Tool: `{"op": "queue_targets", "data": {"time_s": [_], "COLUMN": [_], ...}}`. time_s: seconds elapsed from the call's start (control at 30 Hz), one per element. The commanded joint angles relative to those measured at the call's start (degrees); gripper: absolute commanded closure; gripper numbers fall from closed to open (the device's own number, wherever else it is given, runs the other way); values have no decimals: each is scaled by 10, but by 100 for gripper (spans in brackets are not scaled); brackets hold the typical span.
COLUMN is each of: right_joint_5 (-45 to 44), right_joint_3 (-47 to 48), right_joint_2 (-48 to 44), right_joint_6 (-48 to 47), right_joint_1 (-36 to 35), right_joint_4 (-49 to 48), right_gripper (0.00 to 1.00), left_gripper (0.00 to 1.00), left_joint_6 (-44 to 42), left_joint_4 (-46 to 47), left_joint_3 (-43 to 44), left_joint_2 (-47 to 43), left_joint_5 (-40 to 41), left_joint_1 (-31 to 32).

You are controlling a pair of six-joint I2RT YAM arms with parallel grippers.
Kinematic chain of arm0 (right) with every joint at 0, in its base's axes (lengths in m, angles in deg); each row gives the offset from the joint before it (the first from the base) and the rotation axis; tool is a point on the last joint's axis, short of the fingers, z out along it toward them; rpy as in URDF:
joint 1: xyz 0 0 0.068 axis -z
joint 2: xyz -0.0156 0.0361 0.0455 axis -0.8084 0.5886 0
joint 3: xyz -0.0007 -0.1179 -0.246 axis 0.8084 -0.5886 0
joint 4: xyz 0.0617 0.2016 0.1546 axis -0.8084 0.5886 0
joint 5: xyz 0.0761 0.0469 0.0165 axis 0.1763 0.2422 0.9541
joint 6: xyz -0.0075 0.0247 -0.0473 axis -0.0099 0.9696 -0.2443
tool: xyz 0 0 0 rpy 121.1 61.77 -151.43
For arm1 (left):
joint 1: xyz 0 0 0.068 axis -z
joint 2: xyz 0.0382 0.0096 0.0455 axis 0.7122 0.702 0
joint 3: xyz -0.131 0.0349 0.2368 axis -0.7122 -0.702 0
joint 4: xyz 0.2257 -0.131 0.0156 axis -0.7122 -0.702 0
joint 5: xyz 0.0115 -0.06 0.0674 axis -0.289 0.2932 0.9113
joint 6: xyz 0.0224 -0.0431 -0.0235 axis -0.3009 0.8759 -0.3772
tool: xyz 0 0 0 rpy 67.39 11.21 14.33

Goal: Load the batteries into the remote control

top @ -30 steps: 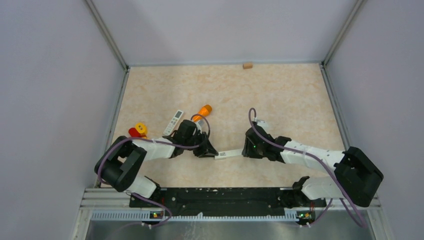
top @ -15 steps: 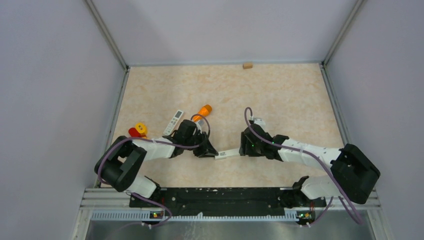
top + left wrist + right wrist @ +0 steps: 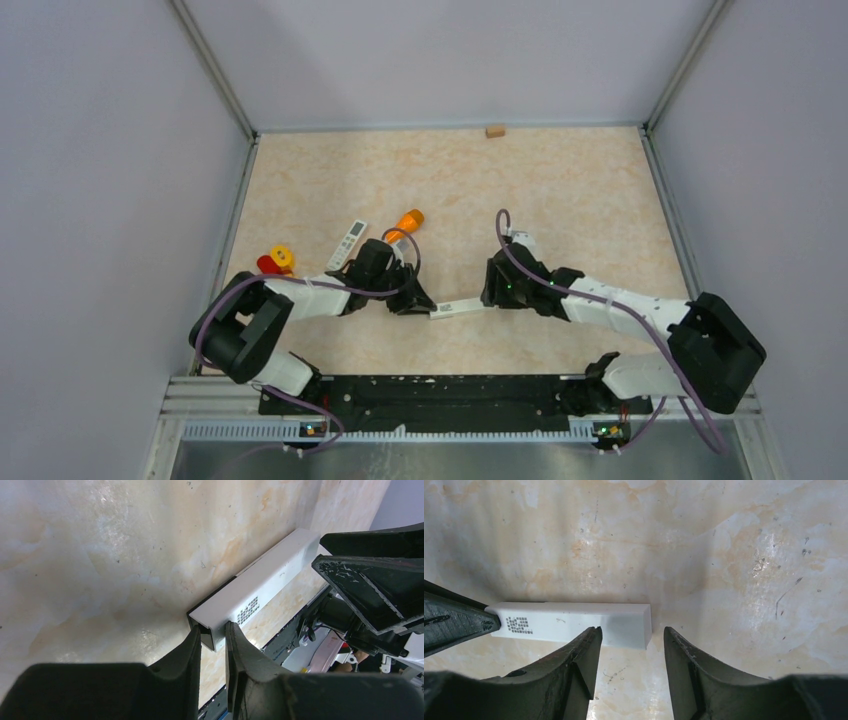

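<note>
A slim white bar (image 3: pixel 455 308) with a dot-code label lies on the table between the two arms. My left gripper (image 3: pixel 424 303) is shut on its left end, which shows hollow and dark in the left wrist view, with the bar (image 3: pixel 265 580) running away from the left gripper (image 3: pixel 213 632). My right gripper (image 3: pixel 487 297) stands open at the bar's other end. In the right wrist view the bar's end shows between the open fingers of the right gripper (image 3: pixel 630 640), not yet gripped. A white remote control (image 3: pixel 349 243) with buttons lies at the left. No batteries are in view.
An orange torch-like tube (image 3: pixel 408 221) lies just behind my left wrist. A red and yellow object (image 3: pixel 275 260) sits near the left wall. A small wooden block (image 3: pixel 494 130) rests at the far edge. Walls close in the table on three sides.
My right jaws have spread wider at the bar's right end, and the right wrist shifted slightly left and back again. The left gripper and the bar have stayed in place.
</note>
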Motion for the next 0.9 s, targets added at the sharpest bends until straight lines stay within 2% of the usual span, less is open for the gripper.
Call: {"op": "queue_targets", "data": {"time_s": [0.0,0.1,0.4,0.63,0.87], "right_joint_5": [8,14,37,63,86], "right_joint_3": [0,-3,-29,-41,-64], "right_joint_2": [20,30,37,51,73], "right_joint_6": [-7,-12,-17,2,96], "right_joint_1": [6,7,8,5,-40], "right_joint_4": [-26,-29,-21,-22,-59], "right_gripper": [55,64,82,87,90], "left_gripper": [100,100,100,100,100], "left_joint_6": [-37,-37,-36,-22,43], "left_joint_4": [-117,-118,-117,-104,-37], "left_joint_3": [-27,-27,-27,-28,-34], "left_joint_2": [36,36,31,26,11], "left_joint_5": [82,82,78,58,4], "left_joint_1": [12,11,12,12,11]}}
